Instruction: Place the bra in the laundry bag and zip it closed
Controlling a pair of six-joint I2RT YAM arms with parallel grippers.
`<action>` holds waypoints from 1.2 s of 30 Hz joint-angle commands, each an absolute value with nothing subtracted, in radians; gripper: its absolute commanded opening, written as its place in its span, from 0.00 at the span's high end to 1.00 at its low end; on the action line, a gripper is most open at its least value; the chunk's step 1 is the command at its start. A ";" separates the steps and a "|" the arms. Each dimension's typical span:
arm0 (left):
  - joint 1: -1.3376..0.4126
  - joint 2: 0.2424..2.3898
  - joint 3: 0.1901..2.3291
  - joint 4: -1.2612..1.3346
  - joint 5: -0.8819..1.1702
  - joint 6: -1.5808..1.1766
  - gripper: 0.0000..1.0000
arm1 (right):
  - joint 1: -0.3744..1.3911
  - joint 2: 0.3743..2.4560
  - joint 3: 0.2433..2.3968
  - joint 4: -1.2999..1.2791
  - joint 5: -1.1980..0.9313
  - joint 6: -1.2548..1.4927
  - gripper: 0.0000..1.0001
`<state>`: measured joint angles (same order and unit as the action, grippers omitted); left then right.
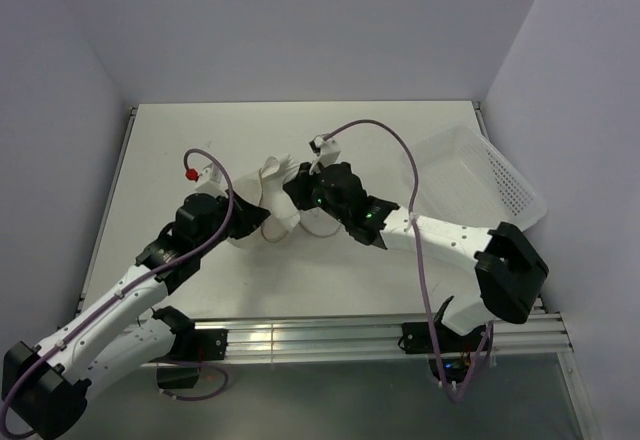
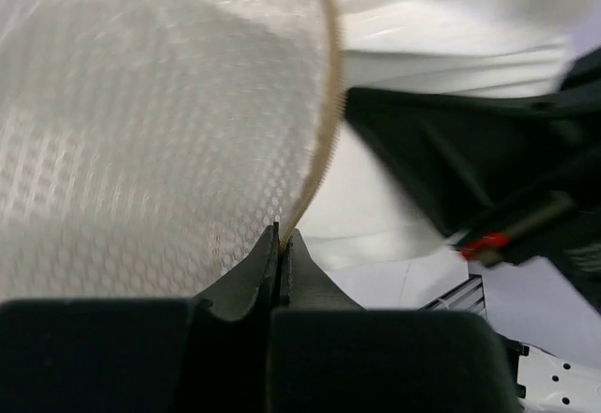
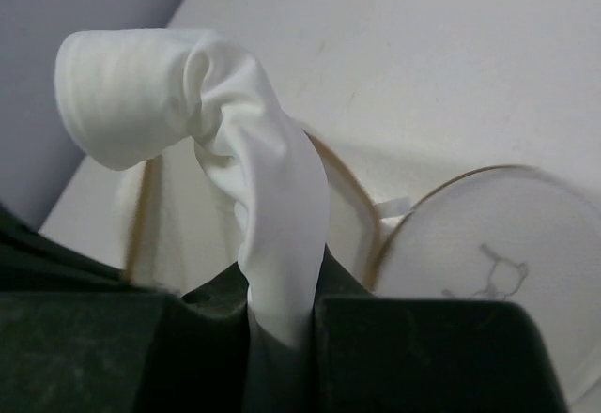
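Bra [image 3: 272,225] pinched in right gripper [image 3: 282,312], just above laundry bag [image 3: 488,235].

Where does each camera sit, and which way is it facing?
Top external: above and behind the bases, looking down at the white table; both arms show.
Left wrist: behind the left gripper, facing the round white mesh laundry bag with tan rim it pinches.
Right wrist: behind the right gripper, facing the limp off-white fabric bra it clamps.
Shared: both wrist views show the bag.
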<state>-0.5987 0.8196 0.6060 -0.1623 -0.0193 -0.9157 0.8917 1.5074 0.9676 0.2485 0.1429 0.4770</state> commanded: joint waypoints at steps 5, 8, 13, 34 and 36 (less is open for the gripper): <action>-0.623 0.945 0.623 0.156 0.100 -0.893 1.00 | 0.896 1.422 0.888 0.340 0.074 0.489 1.00; -0.647 1.002 0.646 0.204 0.113 -0.876 1.00 | 0.896 1.425 0.822 0.406 0.039 0.521 1.00; -0.647 0.936 0.522 0.247 0.111 -0.903 1.00 | 0.870 1.531 0.804 0.538 -0.033 0.534 1.00; -0.647 0.811 0.343 0.345 -0.009 -0.792 0.99 | 0.936 1.528 0.833 0.373 0.041 0.626 1.00; -0.650 0.889 0.434 0.400 0.041 -0.776 1.00 | 0.907 1.458 0.804 0.368 0.048 0.621 1.00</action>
